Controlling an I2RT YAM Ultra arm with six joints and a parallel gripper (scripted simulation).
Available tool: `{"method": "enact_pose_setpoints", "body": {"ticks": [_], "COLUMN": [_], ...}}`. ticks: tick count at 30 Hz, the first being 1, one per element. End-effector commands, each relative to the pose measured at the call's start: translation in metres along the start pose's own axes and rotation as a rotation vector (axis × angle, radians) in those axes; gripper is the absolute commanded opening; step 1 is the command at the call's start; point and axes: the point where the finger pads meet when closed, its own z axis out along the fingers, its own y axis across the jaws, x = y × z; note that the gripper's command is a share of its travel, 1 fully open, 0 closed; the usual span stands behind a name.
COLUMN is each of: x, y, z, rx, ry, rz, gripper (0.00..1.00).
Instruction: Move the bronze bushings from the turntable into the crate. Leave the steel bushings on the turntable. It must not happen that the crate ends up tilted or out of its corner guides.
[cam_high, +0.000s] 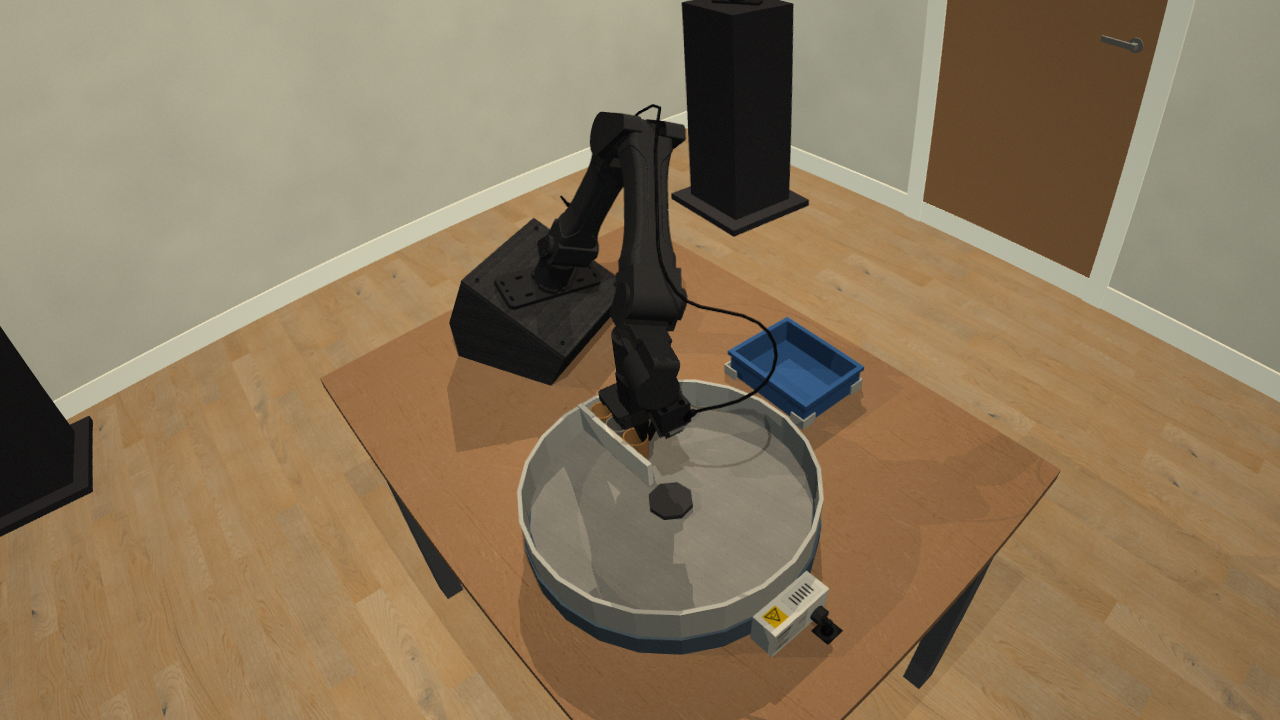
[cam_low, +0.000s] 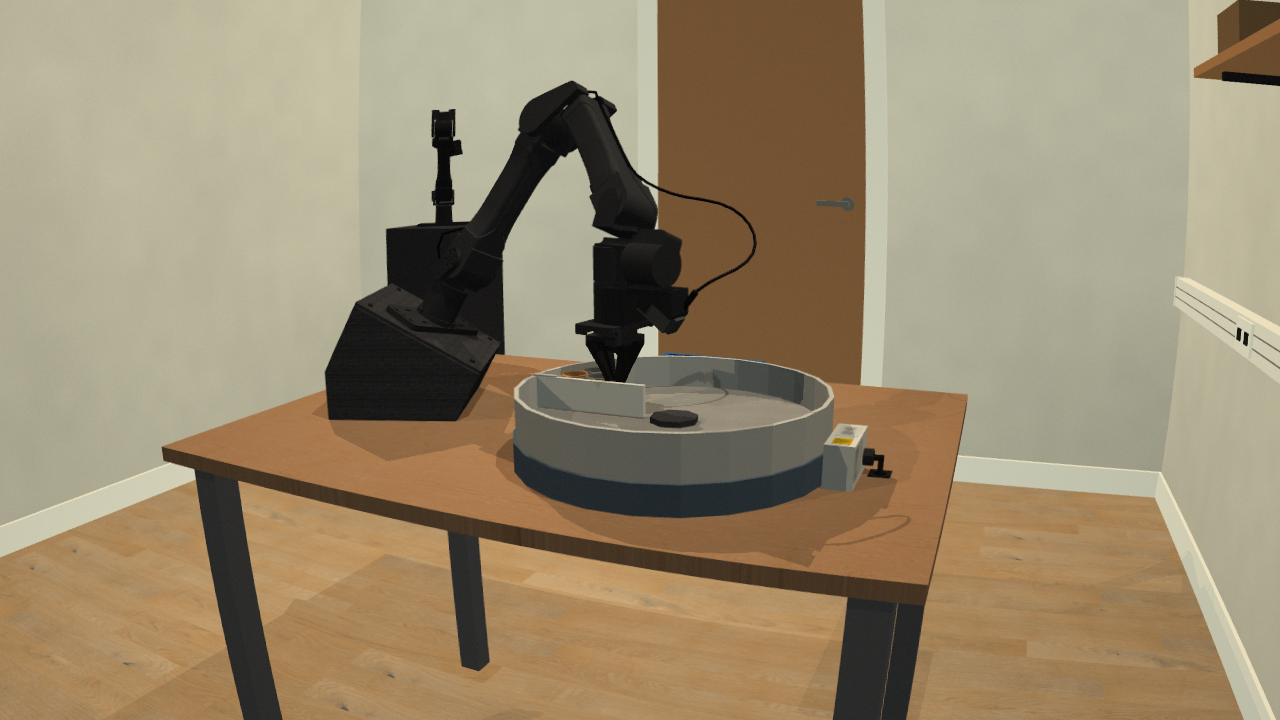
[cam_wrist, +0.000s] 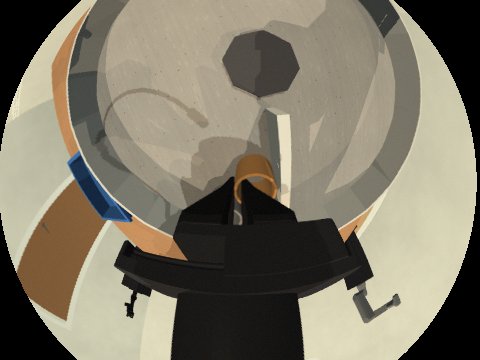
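Observation:
My gripper (cam_high: 646, 433) (cam_low: 614, 379) (cam_wrist: 237, 182) points down inside the turntable (cam_high: 742, 537) (cam_low: 680, 456) (cam_wrist: 150, 60), its fingers nearly together. They pinch the near wall of an upright bronze bushing (cam_high: 634, 437) (cam_wrist: 255, 165), one finger inside its bore and one outside. A second bronze bushing (cam_high: 601, 410) (cam_low: 574, 374) sits nearer the rim. A pale steel ring (cam_wrist: 237, 216) shows between the fingers in the wrist view, mostly hidden. The blue crate (cam_high: 810, 380) (cam_wrist: 95, 190) stands outside the turntable; its visible inside holds nothing.
A pale divider wall (cam_high: 617, 445) (cam_low: 590, 396) (cam_wrist: 285, 150) runs from rim to hub, close beside the bushings. The dark hub (cam_high: 671, 500) (cam_low: 674, 418) (cam_wrist: 260, 62) is at the centre. A raised rim surrounds the turntable. A control box (cam_high: 789, 613) (cam_low: 844, 461) is on its outer side.

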Motion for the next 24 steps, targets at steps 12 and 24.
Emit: {"method": "enact_pose_setpoints", "body": {"ticks": [12, 24], "x": [-0.009, -0.011], "y": [-0.009, -0.006], "z": [-0.005, -0.024], "rx": [0.033, 0.036], "ry": [-0.032, -0.040], "rz": [0.006, -0.008], "gripper": [0.00, 0.00]}}
